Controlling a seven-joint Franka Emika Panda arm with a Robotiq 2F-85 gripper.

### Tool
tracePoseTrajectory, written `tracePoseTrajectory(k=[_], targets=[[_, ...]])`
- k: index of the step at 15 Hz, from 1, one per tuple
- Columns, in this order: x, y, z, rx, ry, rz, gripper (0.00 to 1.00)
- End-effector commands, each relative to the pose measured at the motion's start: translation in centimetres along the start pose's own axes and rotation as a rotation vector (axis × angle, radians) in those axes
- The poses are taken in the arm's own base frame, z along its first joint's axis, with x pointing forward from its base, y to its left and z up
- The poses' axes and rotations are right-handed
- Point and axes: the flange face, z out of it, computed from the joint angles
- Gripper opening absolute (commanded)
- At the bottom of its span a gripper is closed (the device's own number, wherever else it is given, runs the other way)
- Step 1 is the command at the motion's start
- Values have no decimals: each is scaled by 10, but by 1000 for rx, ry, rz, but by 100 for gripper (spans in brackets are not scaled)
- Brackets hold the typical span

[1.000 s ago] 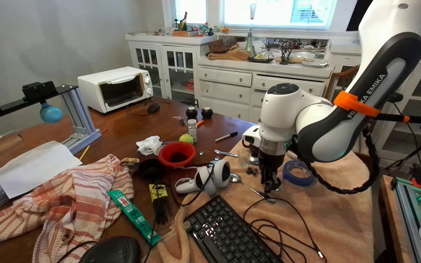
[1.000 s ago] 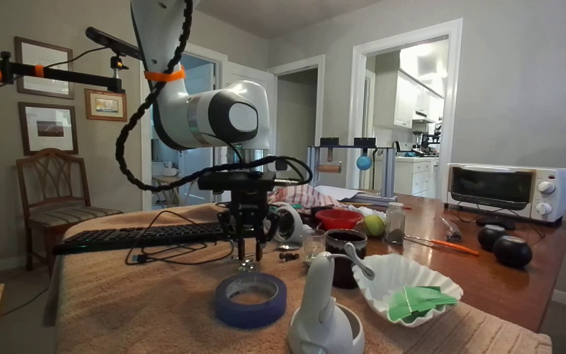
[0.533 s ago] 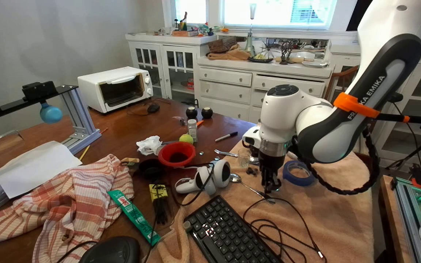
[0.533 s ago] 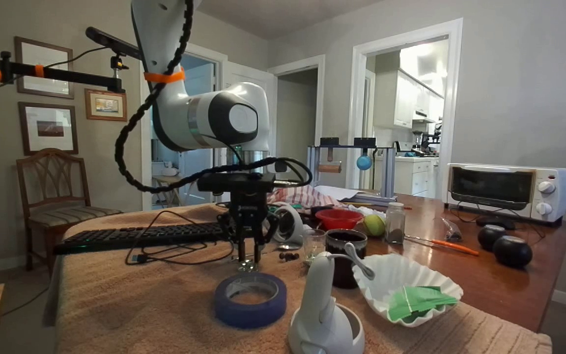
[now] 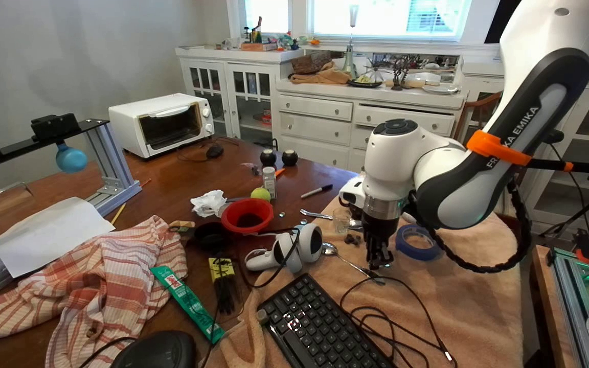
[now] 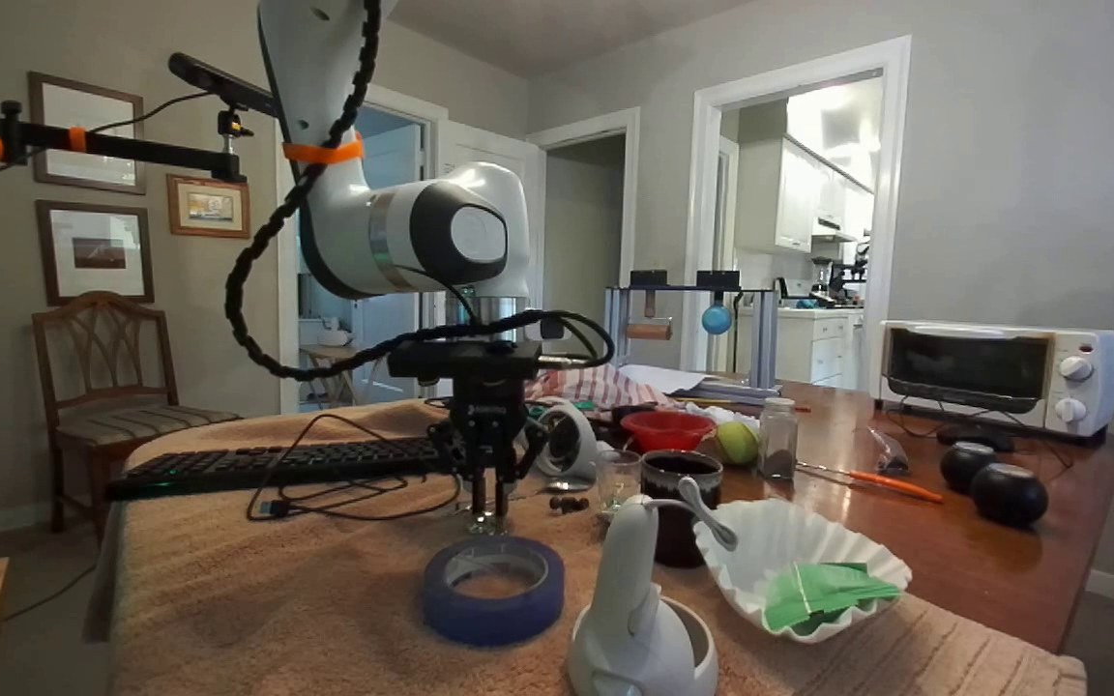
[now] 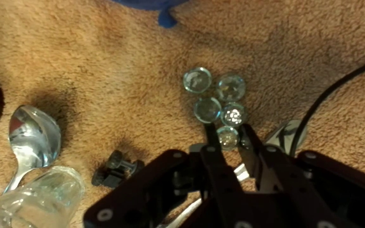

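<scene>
Low over a tan towel [image 6: 325,599] spread across part of a wooden desk [image 5: 223,179], a black claw [image 7: 228,128] on a white robot arm [image 5: 466,197] pointed straight down. Its fingertips [image 7: 212,136] stood close together, a narrow gap between them, and one clear glass gem [image 7: 227,138] showed in that gap; whether they pinched it or merely bracketed it, I could not tell. At least four more rounded gems [image 7: 208,110] lay bunched on the towel just beyond the fingertips. Beneath the claw ran the handle of a silver spoon [image 5: 333,251], its end crossed by a black cable [image 7: 328,90]. To the left in the wrist view were a small black piece with wheel-like ends [image 7: 116,171], a clear drinking glass [image 7: 43,199] and a second spoon [image 7: 35,136]. A roll of blue tape [image 6: 494,619] lay flat near the gems.

Farther off, both exterior views showed a black keyboard [image 5: 320,327], a red bowl [image 5: 247,220] beside a tennis ball [image 5: 261,194], and a white toaster oven [image 5: 159,125]. In an exterior view, a white scalloped dish [image 6: 799,532] holding a green packet [image 6: 823,592] stood near a white VR controller [image 6: 630,585].
</scene>
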Motion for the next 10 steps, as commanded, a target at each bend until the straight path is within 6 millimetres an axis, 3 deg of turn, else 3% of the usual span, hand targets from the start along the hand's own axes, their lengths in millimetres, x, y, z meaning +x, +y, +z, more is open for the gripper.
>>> tracePoseTrajectory(k=[1,4,10], targets=[[1,-1,3,-13,6,0,6],[6,6,-8,-9,20,22,6],[28,46,-40,-29,80,158,6]])
